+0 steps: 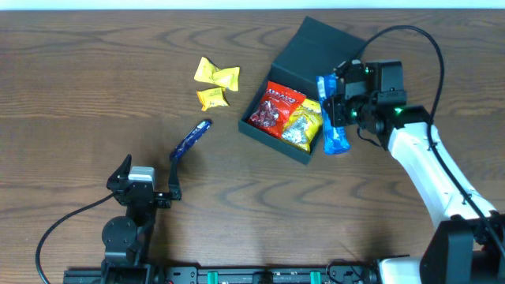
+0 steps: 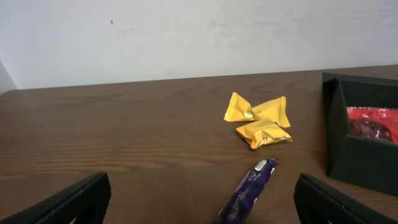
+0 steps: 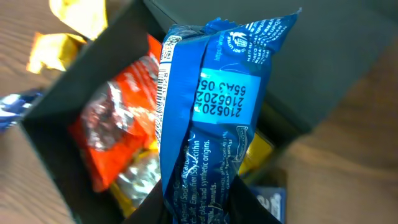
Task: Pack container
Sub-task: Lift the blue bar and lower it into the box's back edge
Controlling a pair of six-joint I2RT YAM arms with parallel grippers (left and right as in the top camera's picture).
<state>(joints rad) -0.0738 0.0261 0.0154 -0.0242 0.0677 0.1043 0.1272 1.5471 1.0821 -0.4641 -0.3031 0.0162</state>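
The container (image 1: 323,43) is a dark square box, lid flap open toward the back, right of centre on the table. Inside lie a red packet (image 1: 276,106) and a yellow-and-silver packet (image 1: 304,128). My right gripper (image 1: 337,101) is shut on a blue packet (image 1: 326,93) that hangs over the box's right edge. In the right wrist view the blue packet (image 3: 214,112) fills the middle, pinched between the fingers (image 3: 152,205), above the container (image 3: 53,155). My left gripper (image 1: 150,172) is open, raised at the front left, holding nothing.
A purple-blue packet (image 1: 192,140) lies just ahead of the left gripper (image 2: 199,211), toward its right finger (image 2: 336,202). Two yellow packets (image 1: 217,75) (image 1: 211,98) lie left of the box. Another blue packet (image 3: 270,202) shows by the box's right side.
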